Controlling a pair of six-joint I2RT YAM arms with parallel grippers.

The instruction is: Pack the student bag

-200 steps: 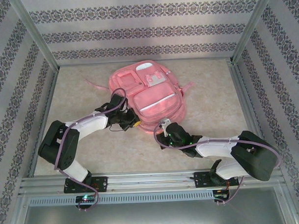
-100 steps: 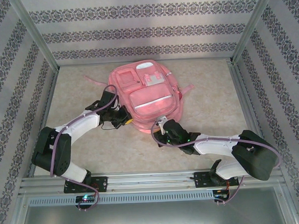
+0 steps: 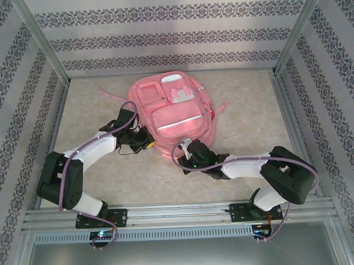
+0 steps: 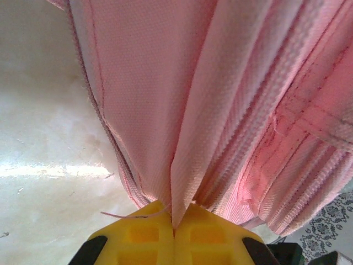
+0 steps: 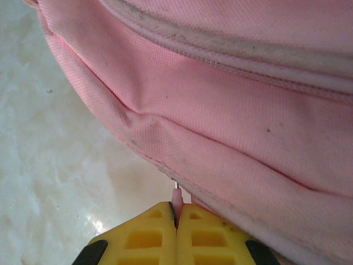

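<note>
The large pink fabric backpack (image 3: 175,109) lies flat, centre-far on the beige table (image 3: 89,112). Long axis runs far-to-near, patched end close to the patterned far wall (image 3: 174,45). Left gripper (image 4: 174,220) pinches a fabric fold at its left edge. Right gripper (image 5: 176,212) pinches a small pink tab (image 5: 176,196) at the near edge. Bare tabletop on both sides.

student bag (image 3: 175,112) has swung: its near end, skewed to the right 1 s ago, now sits further left, so the bag lies squarer to the back wall. left gripper (image 3: 147,144) shifted left with it, elbow pushed outward. right gripper (image 3: 184,148) moved left, elbow drawn in and away from the near edge.
</note>
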